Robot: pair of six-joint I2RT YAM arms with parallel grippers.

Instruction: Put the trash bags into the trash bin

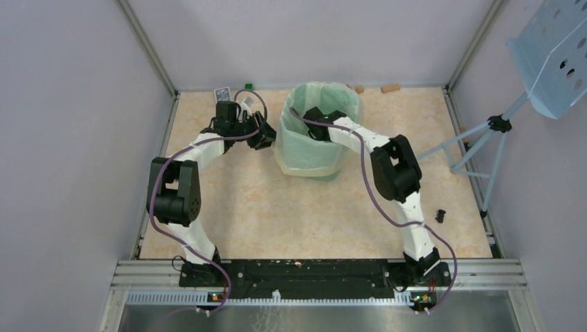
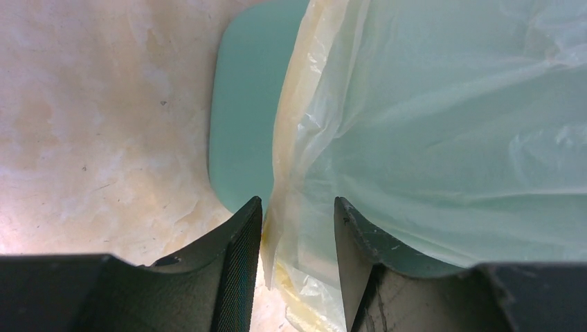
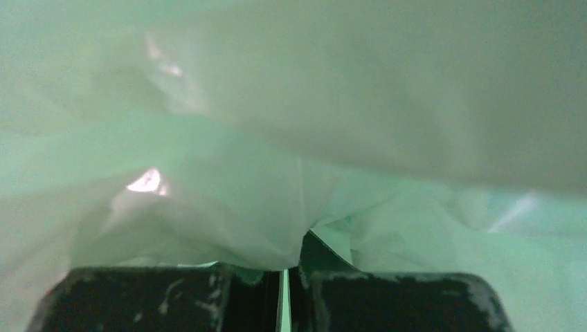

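White arms (image 1: 208, 146), black joints, purple cables (image 1: 377, 203)

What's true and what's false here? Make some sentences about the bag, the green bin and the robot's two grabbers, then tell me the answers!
1. The trash bag is draped over the mouth of the trash bin. True.
2. The right gripper is resting on the table outside the bin. False: it reaches down inside the bag-lined bin.
3. The left gripper is at the bin's outer side, with one finger on each side of the bag's hanging edge. True.
4. The bin is tipped over on its side. False: it stands upright with its mouth facing up.
5. The bag lies flat on the table, away from the bin. False: it hangs over the bin's rim and down its outer wall.
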